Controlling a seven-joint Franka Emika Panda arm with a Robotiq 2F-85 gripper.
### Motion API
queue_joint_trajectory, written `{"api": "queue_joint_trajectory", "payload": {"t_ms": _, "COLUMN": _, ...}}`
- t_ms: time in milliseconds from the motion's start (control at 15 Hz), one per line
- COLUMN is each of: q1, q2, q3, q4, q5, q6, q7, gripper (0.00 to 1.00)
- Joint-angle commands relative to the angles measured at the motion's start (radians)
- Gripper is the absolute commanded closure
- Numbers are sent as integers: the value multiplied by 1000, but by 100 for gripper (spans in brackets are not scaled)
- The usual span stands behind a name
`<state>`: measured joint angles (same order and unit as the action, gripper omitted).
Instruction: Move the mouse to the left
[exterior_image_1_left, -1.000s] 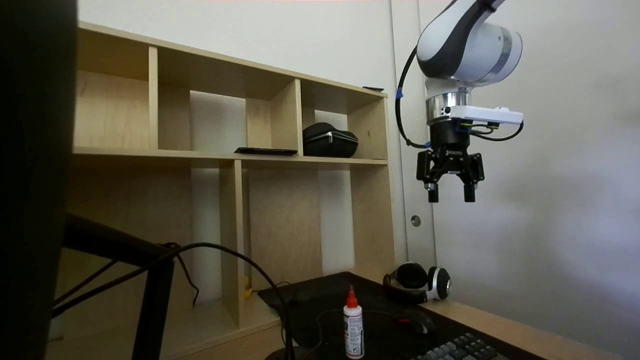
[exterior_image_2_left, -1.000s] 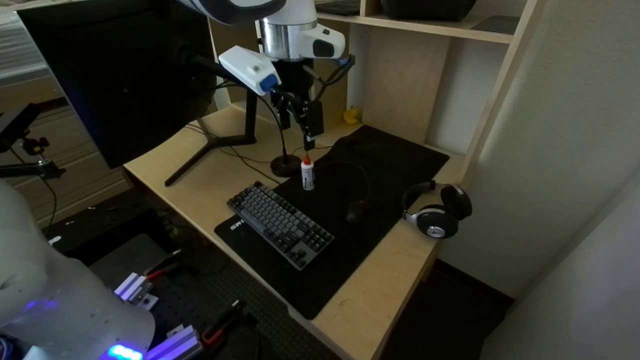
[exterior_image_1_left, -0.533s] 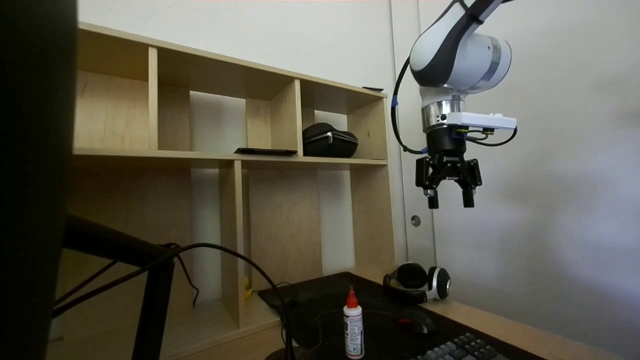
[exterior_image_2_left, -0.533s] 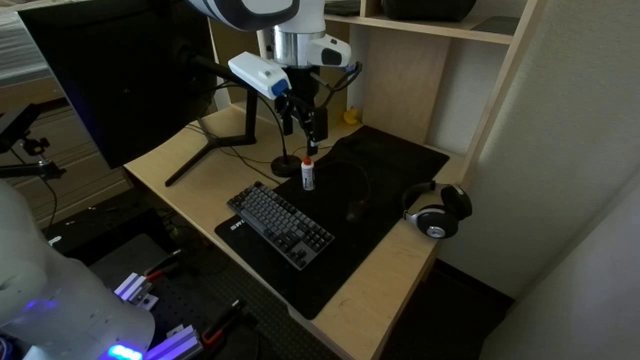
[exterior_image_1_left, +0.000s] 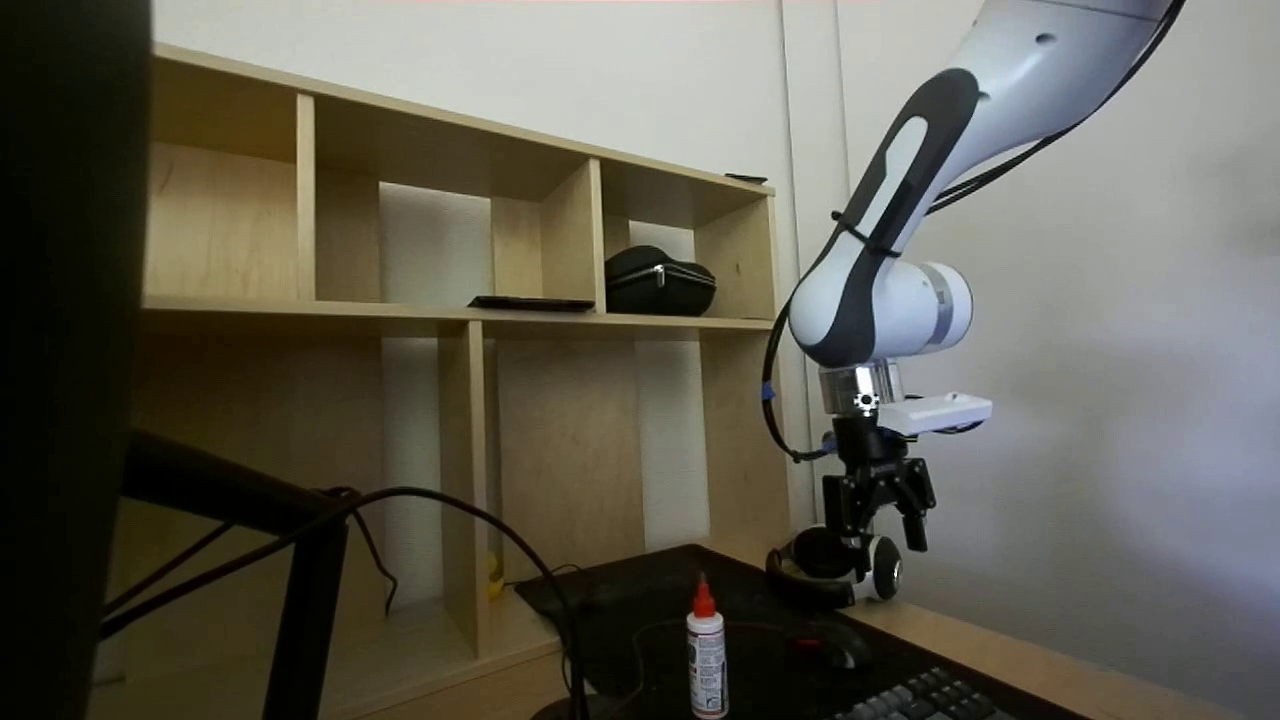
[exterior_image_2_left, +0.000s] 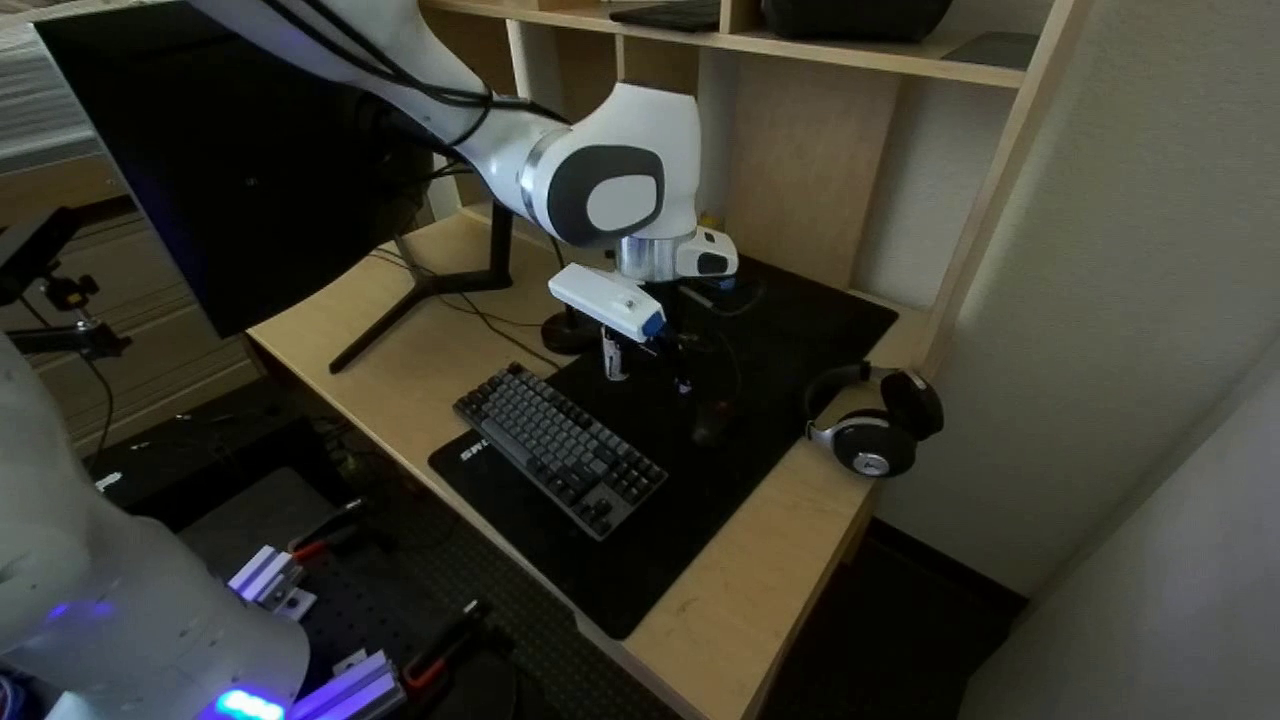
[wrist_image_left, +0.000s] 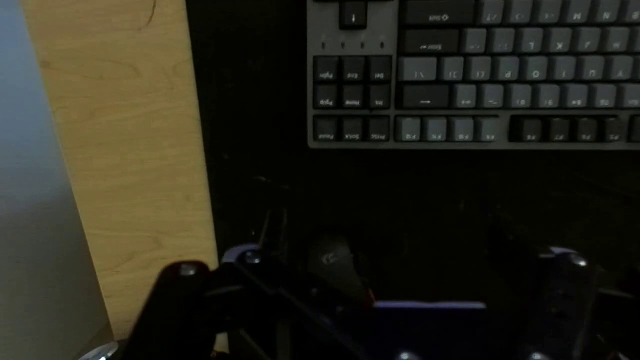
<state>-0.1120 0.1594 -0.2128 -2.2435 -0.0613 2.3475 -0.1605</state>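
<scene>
Your gripper (exterior_image_1_left: 888, 555) hung w/ fingers (exterior_image_1_left: 915, 533) spread & empty; the mouse (wrist_image_left: 332, 262) lay lower, on the dark mat (exterior_image_2_left: 640, 570). In wrist view it showed within the gap, off-ctr toward that view's left finger (wrist_image_left: 276, 232), long axis approx. crosswise to the closing line, so you prob. needed to shift that way, then descend. Around the mouse, apart, sat keyboard (wrist_image_left: 465, 75), bottle (exterior_image_1_left: 708, 665) & headphones (exterior_image_2_left: 872, 445).

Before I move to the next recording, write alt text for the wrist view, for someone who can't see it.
A dark mouse, partly hidden, is seen between the open jaws of the gripper at the bottom. In the upper right, a keyboard appears upside down on a black desk mat; the wooden desk shows at left.
</scene>
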Motion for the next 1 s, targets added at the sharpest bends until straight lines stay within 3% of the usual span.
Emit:
{"api": "queue_joint_trajectory", "payload": {"t_ms": 0, "q1": -23, "q2": 8, "q3": 23, "q4": 4, "q5": -6, "q6": -3, "q7": 5, "gripper": 0}}
{"api": "queue_joint_trajectory", "payload": {"t_ms": 133, "q1": -22, "q2": -5, "q3": 25, "q4": 3, "q5": -5, "q6": -6, "q7": 5, "gripper": 0}}
{"api": "queue_joint_trajectory", "payload": {"t_ms": 267, "q1": 0, "q2": -50, "q3": 18, "q4": -68, "q5": -156, "q6": 27, "q7": 26, "gripper": 0}}
{"api": "queue_joint_trajectory", "payload": {"t_ms": 600, "q1": 2, "q2": 69, "q3": -17, "q4": -100, "q5": -500, "q6": 383, "q7": 151, "gripper": 0}}
{"api": "queue_joint_trajectory", "payload": {"t_ms": 667, "q1": -1, "q2": 95, "q3": -27, "q4": -94, "q5": -524, "q6": 454, "q7": 173, "gripper": 0}}
{"api": "queue_joint_trajectory", "payload": {"t_ms": 800, "q1": -5, "q2": 159, "q3": -35, "q4": -62, "q5": -488, "q6": 550, "q7": 199, "gripper": 0}}
{"api": "queue_joint_trajectory", "payload": {"t_ms": 933, "q1": -34, "q2": 190, "q3": 4, "q4": -50, "q5": -344, "q6": 578, "q7": 146, "gripper": 0}}
